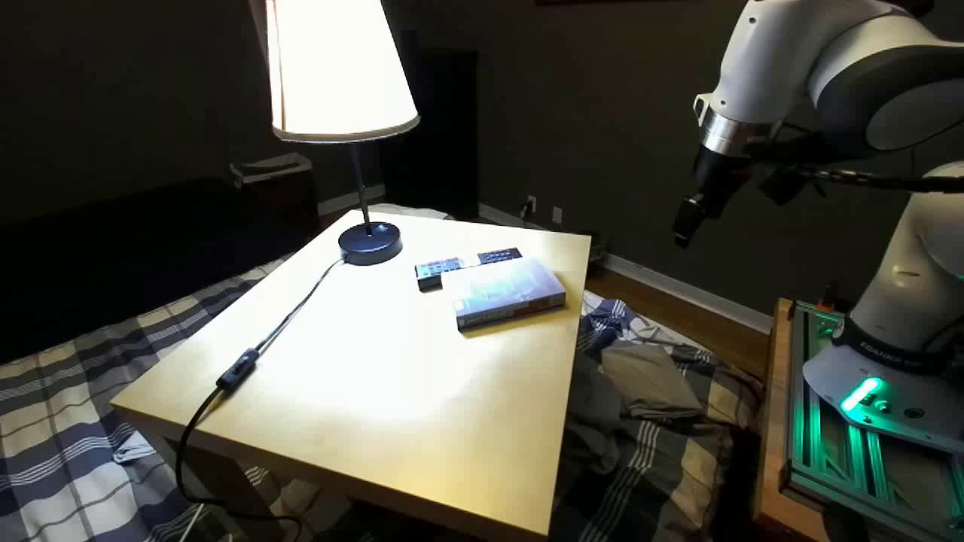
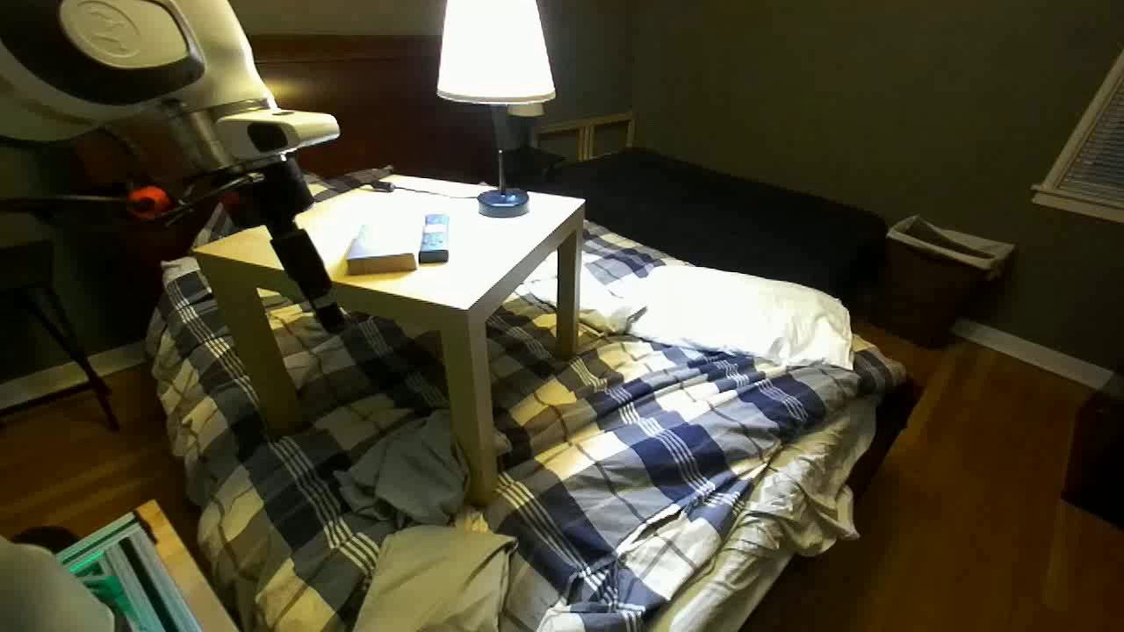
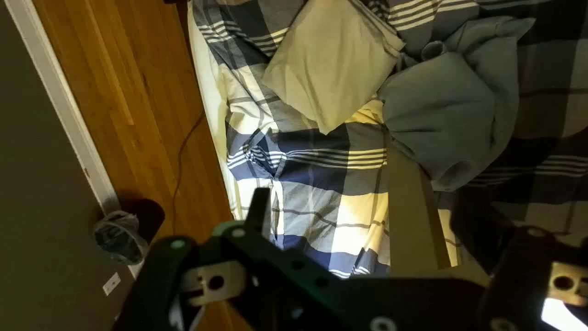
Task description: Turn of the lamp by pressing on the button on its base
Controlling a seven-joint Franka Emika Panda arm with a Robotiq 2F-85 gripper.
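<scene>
The lamp (image 1: 339,75) is lit and stands upright near a far corner of the small table; it also shows in an exterior view (image 2: 496,53). Its round dark base (image 1: 370,245) rests on the tabletop, also visible in an exterior view (image 2: 503,204). A small pale spot on top of the base may be the button; it is too small to be sure. My gripper (image 1: 687,222) hangs off the table's edge, well apart from the lamp, pointing down; it also shows in an exterior view (image 2: 327,307). In the wrist view my gripper (image 3: 363,207) has its fingers wide apart with nothing between them.
The pale table (image 1: 331,406) stands on a bed with plaid bedding (image 2: 667,439). A box (image 1: 508,292) and remotes (image 1: 438,269) lie between lamp and gripper side. An inline switch (image 1: 239,369) sits on the lamp's cord. Crumpled grey cloth (image 3: 448,105) lies below the gripper.
</scene>
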